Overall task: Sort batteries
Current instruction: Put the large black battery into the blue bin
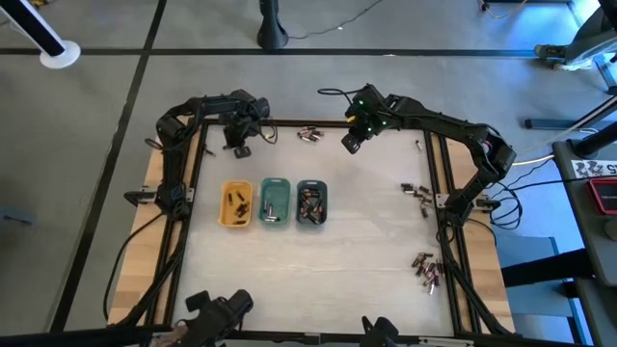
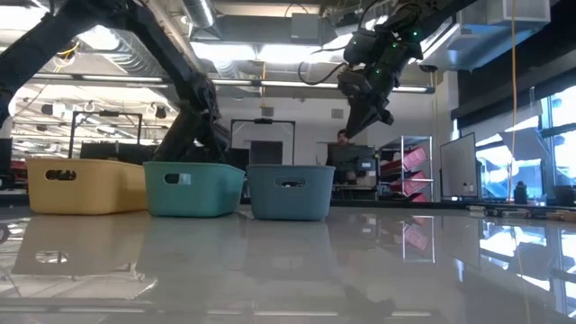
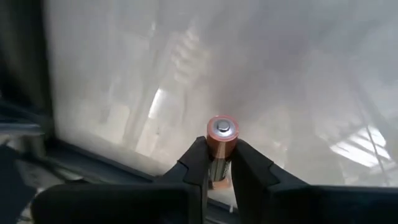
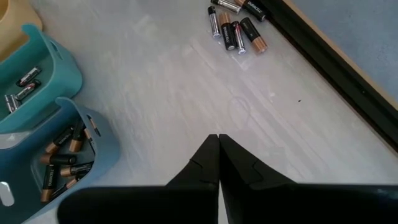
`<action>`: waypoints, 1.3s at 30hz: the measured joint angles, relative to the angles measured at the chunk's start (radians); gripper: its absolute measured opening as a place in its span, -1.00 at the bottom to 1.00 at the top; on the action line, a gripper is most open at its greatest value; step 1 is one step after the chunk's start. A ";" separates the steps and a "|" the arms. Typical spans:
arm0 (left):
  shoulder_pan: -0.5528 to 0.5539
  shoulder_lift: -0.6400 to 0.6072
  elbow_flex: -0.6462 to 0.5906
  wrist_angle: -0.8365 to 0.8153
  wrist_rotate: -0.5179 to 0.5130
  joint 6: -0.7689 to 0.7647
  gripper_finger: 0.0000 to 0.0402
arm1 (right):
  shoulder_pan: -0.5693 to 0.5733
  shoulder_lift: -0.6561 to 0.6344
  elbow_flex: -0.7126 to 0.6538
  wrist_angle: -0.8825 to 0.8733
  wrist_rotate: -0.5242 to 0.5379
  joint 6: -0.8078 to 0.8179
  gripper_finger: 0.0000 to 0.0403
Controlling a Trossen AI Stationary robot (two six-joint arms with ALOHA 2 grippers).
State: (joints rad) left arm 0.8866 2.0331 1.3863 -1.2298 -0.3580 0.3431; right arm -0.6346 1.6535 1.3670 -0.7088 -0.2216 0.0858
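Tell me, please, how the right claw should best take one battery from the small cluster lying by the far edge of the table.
Grip a battery from the far-edge cluster across the middle of its round barrel, coming straight down from above. They lie flat, side by side and close together, so the outermost copper-ended battery probably leaves the most finger room. The right claw is shut and would need to open first.

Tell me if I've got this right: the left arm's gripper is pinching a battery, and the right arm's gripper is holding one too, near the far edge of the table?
Not quite. The left gripper does pinch a copper-topped battery, but the right gripper holds nothing: the right wrist view shows its fingers shut together with no battery between them, raised over bare table. The rest stands.
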 joint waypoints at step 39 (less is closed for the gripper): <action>-0.493 -0.146 0.035 0.605 0.879 -0.107 -0.82 | 0.000 0.000 0.000 -0.054 0.023 0.022 -0.99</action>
State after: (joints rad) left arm 0.3938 1.8869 1.4208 -0.6250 0.5209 0.2358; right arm -0.6350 1.6535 1.3670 -0.7624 -0.1989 0.1078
